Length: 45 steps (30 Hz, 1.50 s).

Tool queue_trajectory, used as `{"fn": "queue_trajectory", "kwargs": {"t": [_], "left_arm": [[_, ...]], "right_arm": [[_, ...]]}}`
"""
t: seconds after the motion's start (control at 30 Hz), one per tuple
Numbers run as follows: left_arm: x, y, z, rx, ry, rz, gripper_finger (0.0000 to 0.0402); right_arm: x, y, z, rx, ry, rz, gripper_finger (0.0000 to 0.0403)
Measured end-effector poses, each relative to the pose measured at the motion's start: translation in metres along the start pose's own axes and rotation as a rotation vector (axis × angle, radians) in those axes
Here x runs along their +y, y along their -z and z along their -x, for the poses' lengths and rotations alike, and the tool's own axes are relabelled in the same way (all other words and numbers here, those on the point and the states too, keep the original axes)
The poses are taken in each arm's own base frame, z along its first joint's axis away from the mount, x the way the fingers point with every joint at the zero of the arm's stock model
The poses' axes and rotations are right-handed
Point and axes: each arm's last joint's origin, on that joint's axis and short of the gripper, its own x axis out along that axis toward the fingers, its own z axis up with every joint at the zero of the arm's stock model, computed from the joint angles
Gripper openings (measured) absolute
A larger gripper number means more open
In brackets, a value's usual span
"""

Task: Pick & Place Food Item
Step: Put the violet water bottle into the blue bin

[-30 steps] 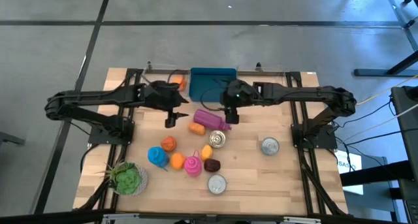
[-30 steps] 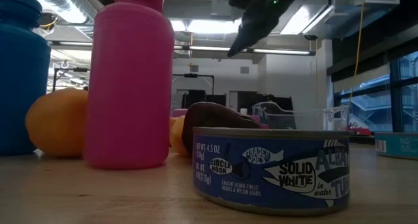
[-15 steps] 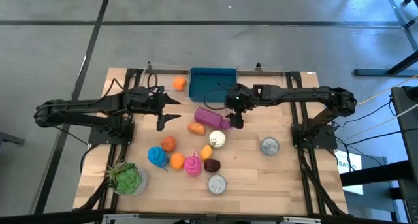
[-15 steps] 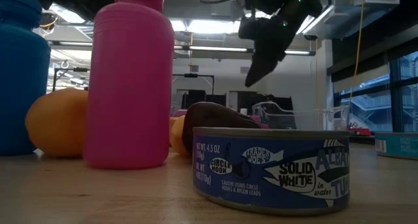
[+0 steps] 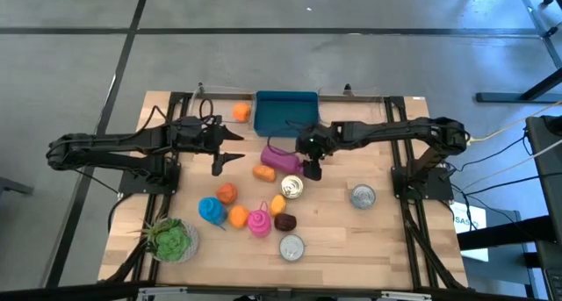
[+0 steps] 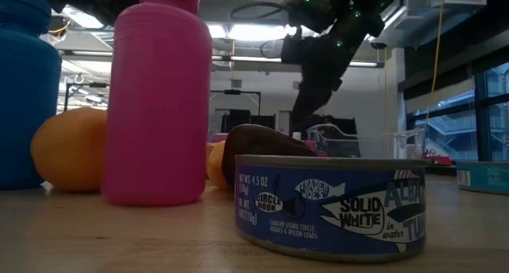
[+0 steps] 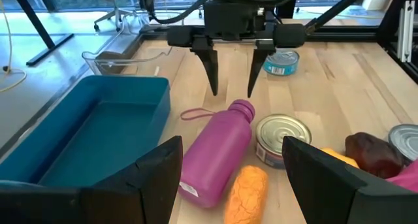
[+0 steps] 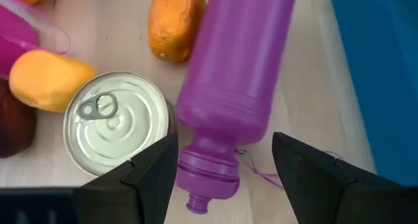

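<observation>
Currently the purple plastic bottle (image 5: 283,159) lies flat, long axis diagonal, cap end toward the right gripper (image 5: 311,170). Right gripper's fingers gape wide over the cap, holding nothing. Left gripper (image 5: 230,148) likewise spread, empty.

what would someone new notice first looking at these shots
The right gripper hangs open over the cap end of a purple bottle lying on its side mid-table, beside a can and just in front of the blue bin. The left gripper waits open on the bottle's other side. In the low view, a tuna can and a pink bottle fill the foreground.
</observation>
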Motion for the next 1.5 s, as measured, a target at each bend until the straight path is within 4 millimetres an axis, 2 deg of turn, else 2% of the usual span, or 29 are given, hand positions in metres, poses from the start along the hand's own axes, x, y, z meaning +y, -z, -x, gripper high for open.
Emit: {"fn": "queue_trajectory", "kwargs": {"t": [0.2, 0.47, 0.87, 1.3, 1.5], "left_arm": [[0.000, 0.000, 0.000, 0.000, 0.000, 0.010, 0.0253], [0.000, 0.000, 0.000, 0.000, -0.002, 0.020, 0.0253], [0.000, 0.000, 0.000, 0.000, -0.001, 0.021, 0.0253], [0.000, 0.000, 0.000, 0.001, -0.001, 0.021, 0.0253], [0.000, 0.000, 0.000, 0.001, -0.001, 0.021, 0.0253]], "right_arm": [[0.003, 0.001, -0.001, 0.012, 0.010, -0.017, 0.0247], [0.008, 0.010, -0.027, 0.105, 0.005, -0.032, 0.0247], [0.006, 0.019, -0.053, 0.176, -0.009, -0.047, 0.0247], [0.003, 0.016, -0.059, 0.140, 0.048, -0.060, 0.0247], [0.000, 0.018, -0.071, 0.154, 0.046, -0.069, 0.0247]]}}
